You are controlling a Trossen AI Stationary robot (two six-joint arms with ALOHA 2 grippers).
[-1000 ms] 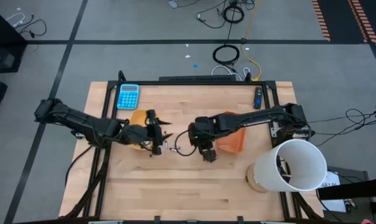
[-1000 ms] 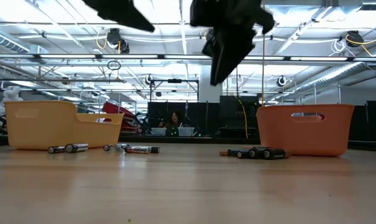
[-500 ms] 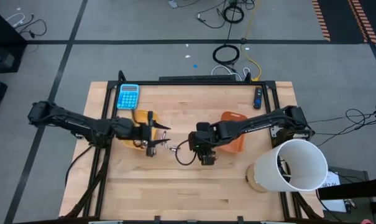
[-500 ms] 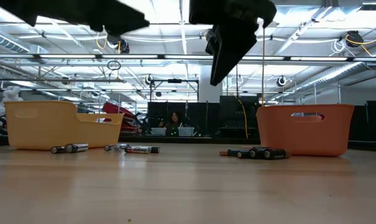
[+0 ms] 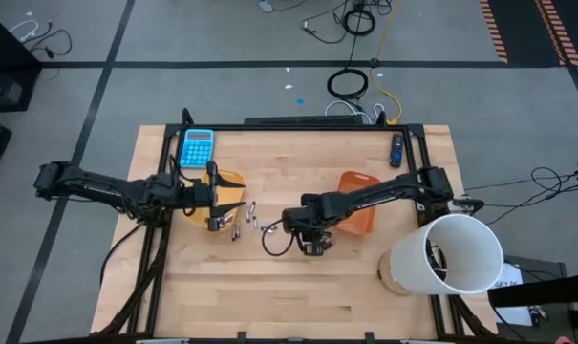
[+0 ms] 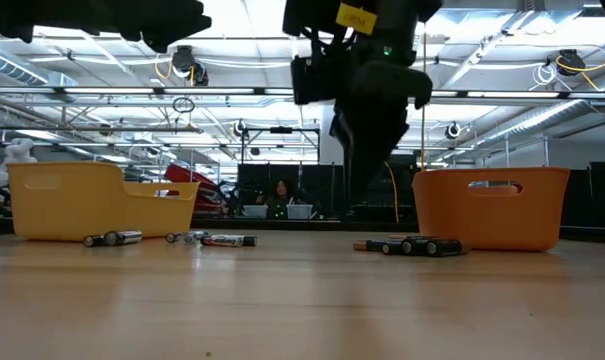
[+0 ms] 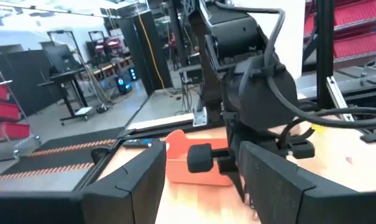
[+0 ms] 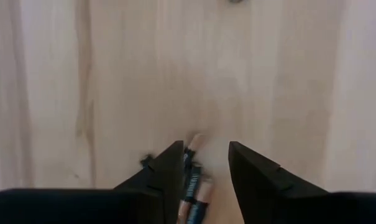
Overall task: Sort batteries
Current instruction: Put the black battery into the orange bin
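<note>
Batteries lie loose on the wooden table: some beside the yellow tray (image 5: 241,223) (image 6: 210,239), and a dark cluster in front of the orange tray (image 6: 414,245). My right gripper (image 8: 203,163) points straight down, open, with its fingers on either side of a few of these batteries (image 8: 191,183) and still above them (image 6: 360,190). It is left of the orange tray (image 5: 358,212). My left gripper (image 7: 200,186) is open and level, over the yellow tray (image 5: 233,182), facing the right arm.
A blue calculator (image 5: 197,148) sits at the far left of the table and a dark remote-like stick (image 5: 396,150) at the far right. A big white cylinder (image 5: 451,253) stands at the near right corner. Bare wood stretches along the near edge.
My left gripper has drawn back toward the table's left edge, from beside the batteries to over the yellow tray. My right gripper has shifted a little toward the near left, tipped to point straight down, and come lower over the dark batteries.
</note>
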